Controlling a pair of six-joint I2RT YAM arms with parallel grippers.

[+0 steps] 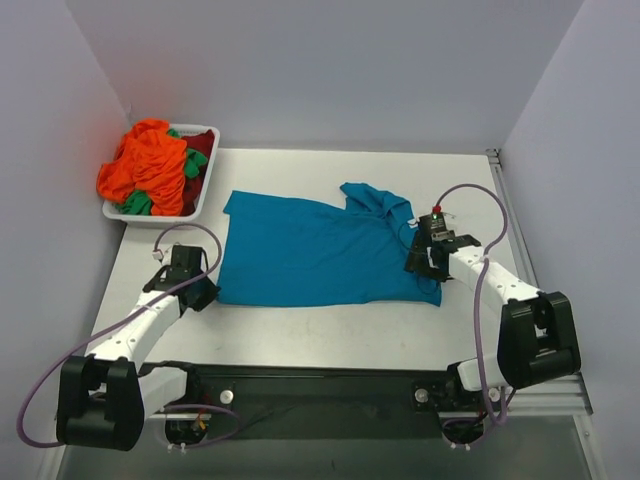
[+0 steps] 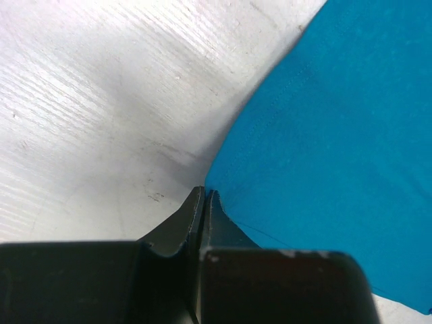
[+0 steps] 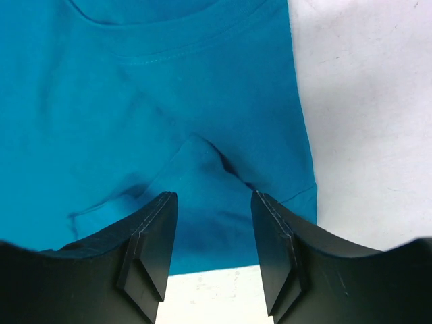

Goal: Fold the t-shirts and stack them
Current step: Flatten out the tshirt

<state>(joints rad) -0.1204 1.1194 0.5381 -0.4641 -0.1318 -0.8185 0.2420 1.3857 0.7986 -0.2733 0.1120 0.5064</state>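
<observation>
— What sits furthest left?
— A white tray (image 1: 207,185) at the back-left corner of the surface (image 1: 330,325), heaped with crumpled orange t-shirts (image 1: 145,165), a green t-shirt (image 1: 193,163) and a dark red t-shirt (image 1: 200,143).
— And the left hand (image 1: 205,293)?
— Clenched, its fingertips pressed together at the near-left corner of the teal-blue t-shirt (image 1: 310,250). I cannot tell whether any cloth is caught between them.
— How does that shirt lie?
— Spread flat mid-surface, neck end toward the right.
— The right hand (image 1: 418,265)?
— Released, fingers apart, low over the shirt's right edge, a raised wrinkle between them.
</observation>
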